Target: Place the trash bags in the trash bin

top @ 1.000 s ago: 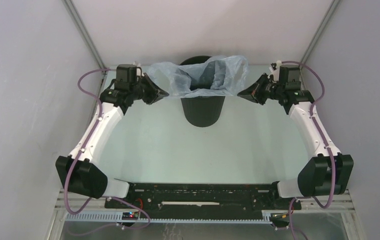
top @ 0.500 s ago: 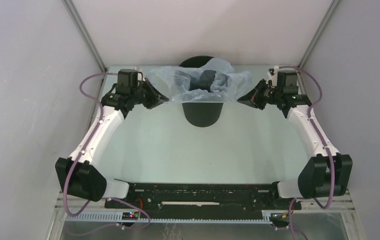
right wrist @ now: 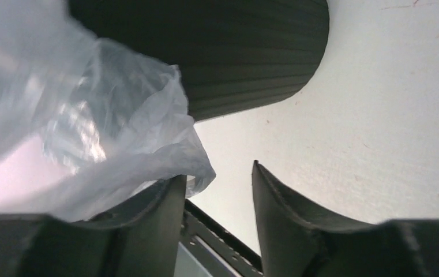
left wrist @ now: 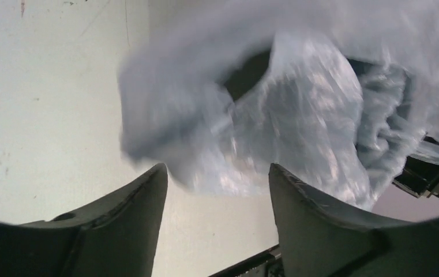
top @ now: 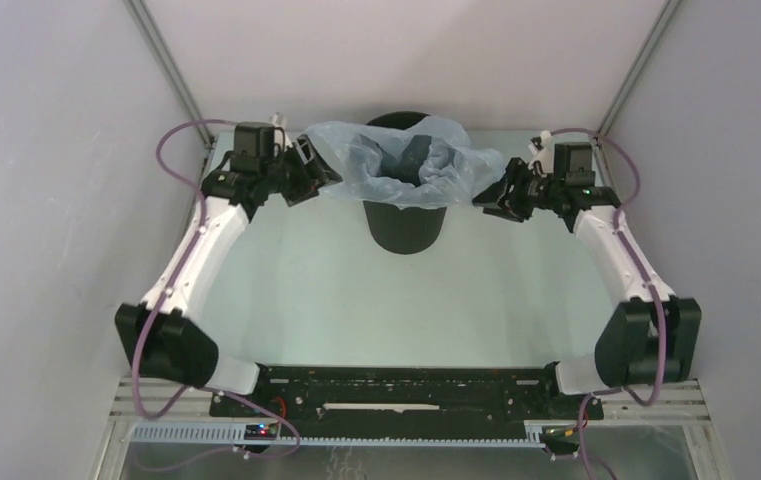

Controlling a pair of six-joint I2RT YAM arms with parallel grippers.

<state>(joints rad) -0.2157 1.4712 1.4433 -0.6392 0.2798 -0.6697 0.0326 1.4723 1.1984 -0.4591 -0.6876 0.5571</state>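
- The trash bag is seen as thin, translucent pale blue plastic film, wrinkled and shiny in patches.
- The trash bin is shown matt black, with faint fine ribbing on its wall.
- The table is shown pale, matt and lightly scuffed.
- Dark, matt, smooth fingers are seen on the left end effector and the right end effector.

The pale worktop is carrying one item: the black trash bin is standing upright toward its far edge.

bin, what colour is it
The bin is plain black, clearest in the top external view.
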